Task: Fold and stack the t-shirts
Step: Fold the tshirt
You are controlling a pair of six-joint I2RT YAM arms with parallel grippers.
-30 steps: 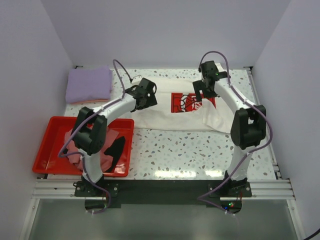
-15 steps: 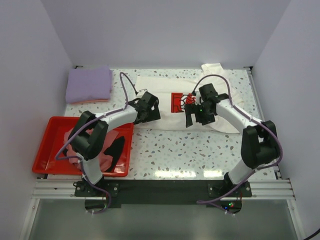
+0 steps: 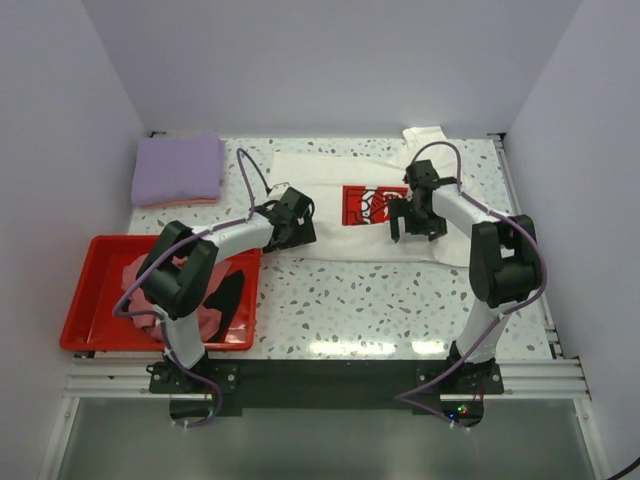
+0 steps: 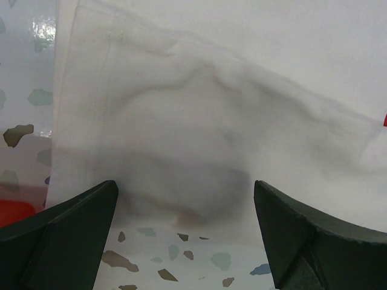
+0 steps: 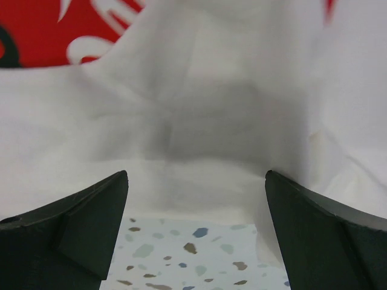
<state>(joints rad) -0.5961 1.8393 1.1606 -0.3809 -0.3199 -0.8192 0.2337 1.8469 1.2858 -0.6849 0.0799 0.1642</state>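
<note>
The cream-white t-shirt [image 3: 335, 205] with a red chest print [image 3: 365, 205] lies spread on the far middle of the table. My left gripper [image 3: 296, 232] is open, low over its near left hem [image 4: 181, 151]. My right gripper [image 3: 415, 226] is open, low over the near right hem [image 5: 199, 139], below the print [image 5: 54, 30]. Neither holds cloth. The folded lavender t-shirt [image 3: 180, 168] sits at the far left. Pink [image 3: 145, 285] and black [image 3: 232, 300] t-shirts lie in the red tray.
The red plastic tray [image 3: 85, 300] sits at the near left beside the left arm. A sleeve of the cream shirt [image 3: 425, 136] reaches the far edge. Speckled tabletop [image 3: 380, 300] stretches in front of the shirt. White walls enclose the table.
My right gripper swung down from the far right toward the shirt's near hem, then pulled back a little to the right. The sleeve still lies at the far edge. The tray shifted slightly left.
</note>
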